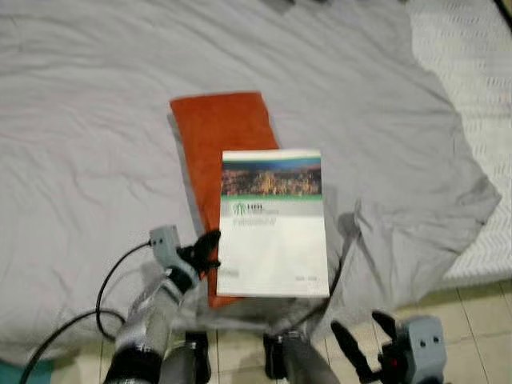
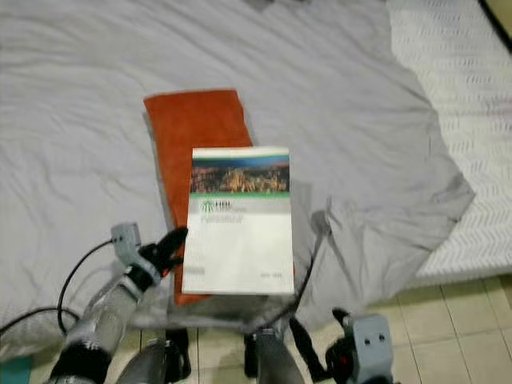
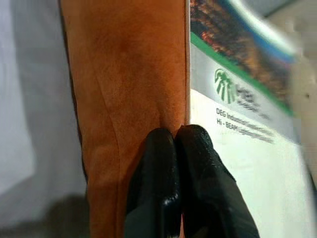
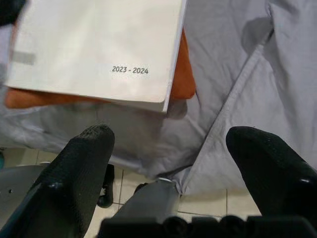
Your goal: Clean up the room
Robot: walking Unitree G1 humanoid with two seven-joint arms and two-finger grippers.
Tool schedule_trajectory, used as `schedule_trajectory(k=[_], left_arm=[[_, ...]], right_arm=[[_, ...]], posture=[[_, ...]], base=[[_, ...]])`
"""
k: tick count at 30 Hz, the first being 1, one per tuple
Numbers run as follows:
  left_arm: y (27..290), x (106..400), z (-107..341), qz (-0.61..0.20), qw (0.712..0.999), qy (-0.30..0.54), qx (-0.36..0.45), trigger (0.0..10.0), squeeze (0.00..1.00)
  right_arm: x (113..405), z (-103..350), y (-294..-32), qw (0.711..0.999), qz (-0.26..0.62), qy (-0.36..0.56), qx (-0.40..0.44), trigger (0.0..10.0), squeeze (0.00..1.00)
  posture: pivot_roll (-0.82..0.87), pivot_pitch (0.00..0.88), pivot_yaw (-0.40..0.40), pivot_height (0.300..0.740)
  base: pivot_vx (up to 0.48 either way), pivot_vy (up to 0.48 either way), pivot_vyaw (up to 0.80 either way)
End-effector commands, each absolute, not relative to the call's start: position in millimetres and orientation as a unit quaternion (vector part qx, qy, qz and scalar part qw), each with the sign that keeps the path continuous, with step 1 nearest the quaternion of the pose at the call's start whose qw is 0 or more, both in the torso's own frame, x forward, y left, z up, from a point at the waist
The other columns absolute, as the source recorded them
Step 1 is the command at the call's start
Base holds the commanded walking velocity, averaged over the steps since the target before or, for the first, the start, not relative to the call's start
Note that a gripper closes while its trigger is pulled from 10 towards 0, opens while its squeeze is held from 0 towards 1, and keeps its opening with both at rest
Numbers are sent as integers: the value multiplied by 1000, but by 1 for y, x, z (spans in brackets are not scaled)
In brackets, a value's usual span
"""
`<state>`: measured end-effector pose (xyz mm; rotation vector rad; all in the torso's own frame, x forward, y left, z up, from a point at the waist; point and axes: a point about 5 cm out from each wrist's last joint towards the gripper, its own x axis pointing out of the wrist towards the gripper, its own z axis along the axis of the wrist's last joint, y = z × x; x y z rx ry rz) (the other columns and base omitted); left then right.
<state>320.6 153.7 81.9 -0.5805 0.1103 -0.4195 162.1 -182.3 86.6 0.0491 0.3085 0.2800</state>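
Note:
A white booklet [image 1: 272, 232] with a city photo and a green stripe lies on an orange cushion [image 1: 220, 128], in the middle of a bed under a grey sheet [image 1: 96, 160]. My left gripper [image 1: 210, 242] is at the booklet's lower left edge. In the left wrist view its two fingers [image 3: 161, 148] are shut together, right at the seam between cushion and booklet. My right gripper [image 1: 360, 324] hangs open below the bed's front edge, over the floor. In the right wrist view the booklet's near corner [image 4: 148, 74] lies ahead of the fingers [image 4: 84, 148].
The grey sheet bunches into a fold [image 1: 384, 232] at the bed's front right and drapes over the edge. A bare white quilted mattress [image 1: 480, 88] shows at the right. Cream floor tiles [image 1: 472, 308] lie below, with a teal object [image 1: 24, 373] at the lower left.

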Motion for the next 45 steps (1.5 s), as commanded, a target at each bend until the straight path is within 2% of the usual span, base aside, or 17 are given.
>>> schedule_trajectory(k=[1, 4, 9, 10, 11, 12, 13, 22, 30, 32, 34, 40, 45], left_arm=[[166, 314, 83, -193, 943, 49, -267, 0, 0], [187, 308, 89, -163, 964, 32, -208, 0, 0], [209, 301, 105, -150, 972, 14, -181, 0, 0], [211, 299, 109, -142, 976, 17, -165, 1137, 0], [210, 299, 109, -137, 977, 25, -162, 9216, 631], [210, 299, 109, -137, 977, 25, -162, 9216, 631], [208, 299, 109, -135, 977, 28, -161, 10000, 1000], [198, 298, 103, -127, 975, 45, -178, 10000, 1000], [213, 302, 114, -117, 982, 23, -147, 10000, 1000], [213, 306, 125, -140, 990, 7, -31, 10000, 1000], [204, 307, 135, -174, 982, -13, 72, 10000, 1000], [197, 307, 142, -177, 978, -31, 106, 10000, 1000], [180, 292, 130, -204, 937, -76, 275, 10000, 1000]], right_arm=[[156, 78, -188, 976, 125, 177, 26, 10000, 0], [156, 78, -186, 976, 127, 177, 27, 10000, 0], [157, 77, -187, 975, 129, 178, 27, 10000, 0], [157, 76, -187, 975, 130, 179, 26, 10000, 0], [157, 75, -187, 974, 132, 180, 26, 10000, 0], [157, 75, -187, 974, 132, 180, 26, 10000, 0], [157, 75, -187, 974, 133, 181, 26, 10000, 0], [159, 74, -187, 974, 137, 179, 23, 10000, 0], [156, 72, -189, 973, 136, 184, 21, 10000, 0], [158, 70, -189, 973, 136, 184, 19, 10000, 0], [160, 70, -189, 974, 135, 180, 23, 10000, 0], [164, 68, -184, 975, 138, 174, 33, 10000, 0], [168, 63, -180, 974, 139, 173, 38, 10000, 0]], posture=[[-248, 486, -97, 740], [-243, 484, -95, 740], [-232, 481, -97, 740], [-231, 481, -97, 740], [-225, 477, -100, 740], [-225, 477, -100, 740], [-224, 474, -100, 740], [-233, 457, -104, 740], [-232, 445, -106, 740], [-222, 432, -106, 740], [-210, 424, -101, 740], [-189, 409, -103, 740], [-159, 387, -101, 740]], base=[[0, 0, 0], [0, 0, 0], [0, 0, 0], [0, 0, 0], [0, 0, 0], [0, 0, 0], [0, 0, 0], [0, 0, 0], [0, 0, 0], [0, 0, 0], [0, 0, 0], [0, 0, 0], [0, 0, 0]])
